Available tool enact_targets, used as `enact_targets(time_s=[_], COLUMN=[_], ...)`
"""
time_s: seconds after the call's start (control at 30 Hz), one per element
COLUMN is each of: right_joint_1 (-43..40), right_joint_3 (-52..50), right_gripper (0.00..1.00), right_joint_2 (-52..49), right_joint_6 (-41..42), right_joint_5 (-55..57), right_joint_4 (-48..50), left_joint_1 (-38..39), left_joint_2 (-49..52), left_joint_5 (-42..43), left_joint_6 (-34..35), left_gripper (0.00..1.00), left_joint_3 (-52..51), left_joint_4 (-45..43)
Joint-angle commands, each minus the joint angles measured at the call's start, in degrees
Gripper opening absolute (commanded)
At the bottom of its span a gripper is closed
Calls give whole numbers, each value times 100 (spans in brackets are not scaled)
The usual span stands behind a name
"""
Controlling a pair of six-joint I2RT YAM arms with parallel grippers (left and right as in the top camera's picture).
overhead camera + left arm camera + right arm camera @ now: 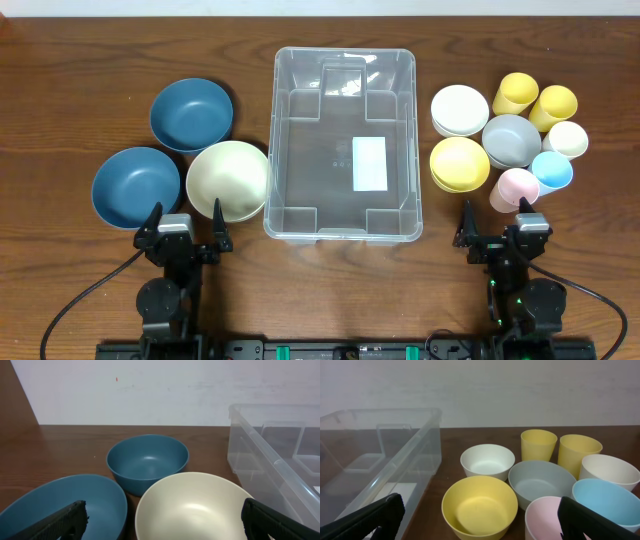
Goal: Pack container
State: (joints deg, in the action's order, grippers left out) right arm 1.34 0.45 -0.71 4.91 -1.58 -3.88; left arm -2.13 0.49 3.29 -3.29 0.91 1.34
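Zero items are packed: the container point(320, 150) stands empty on the worktop point(60, 60), mouth up, its long axis running away from the arms. The left end effector point(185, 222) and the right end effector point(497, 230) sit off its near corners, fingers spread, holding nothing. Advised: pinch the rim of the cream bowl point(228, 180) just left of the container, lift it clear of the wall and lower it flat.

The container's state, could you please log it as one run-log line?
container: empty | left hand: open | right hand: open | cream bowl: beside container
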Motion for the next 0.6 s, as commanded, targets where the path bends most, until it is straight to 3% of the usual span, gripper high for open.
enact_targets(time_s=[0.0,0.57], right_joint_1=[-37,37], right_joint_3=[-13,-13], right_gripper=[99,99], right_joint_2=[37,37], right_joint_6=[-72,-72], right_joint_5=[-37,-37], right_joint_4=[-20,-20], left_joint_1=[28,28], left_joint_2=[-15,-15], left_joint_5=[76,79], left_joint_6=[-98,-98], left_gripper=[98,98], left_joint_3=[-68,-68], left_joint_4=[238,238])
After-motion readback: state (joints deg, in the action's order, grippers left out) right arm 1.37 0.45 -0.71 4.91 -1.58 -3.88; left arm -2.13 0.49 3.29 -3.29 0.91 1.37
